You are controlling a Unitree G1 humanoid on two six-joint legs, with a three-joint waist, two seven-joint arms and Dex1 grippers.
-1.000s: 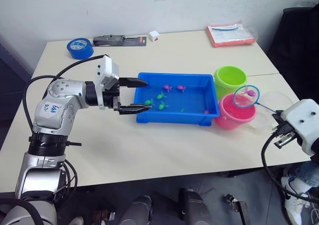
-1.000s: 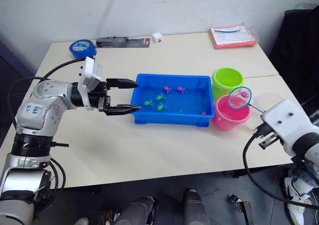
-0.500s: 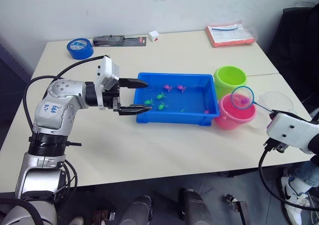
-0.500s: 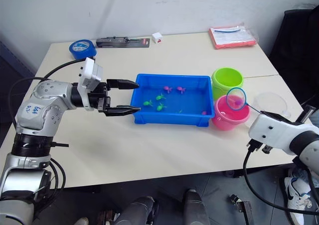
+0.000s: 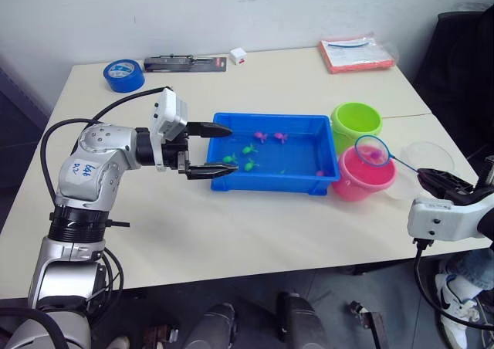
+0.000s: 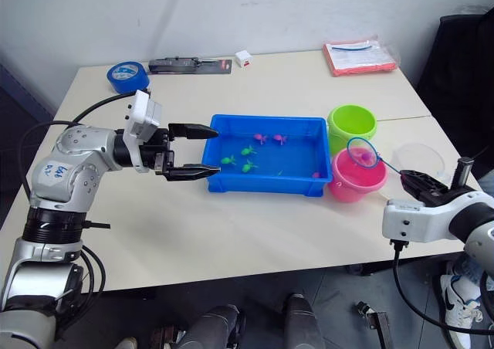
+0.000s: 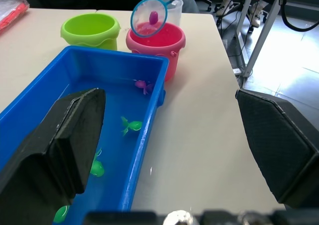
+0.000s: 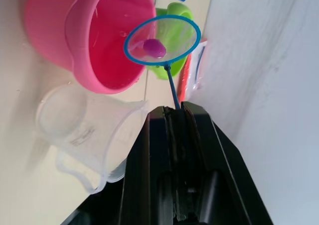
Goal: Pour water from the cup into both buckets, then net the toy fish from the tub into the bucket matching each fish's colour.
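Right tool (image 8: 175,108) pinched on the thin handle of the net (image 5: 373,150), hoop held over the pink bucket (image 5: 363,175) with a pink fish (image 8: 154,48) in the mesh. Left tool (image 5: 218,148) spread wide at the near end of the blue tub (image 5: 272,180), gripping nothing.

Likely risk: hoop tipped too near the rim, dropping the fish onto the tabletop (image 5: 255,233) or into the green bucket (image 5: 356,121) just beside. Also possible: the handle knocking the clear cup (image 8: 84,130) next to the pink bucket.

Right wrist view: fish clearly seated in the mesh, water inside the pink bucket. Left wrist view: green fish (image 7: 132,125) and another pink fish (image 7: 144,86) left in the tub, harder to read from the head views.
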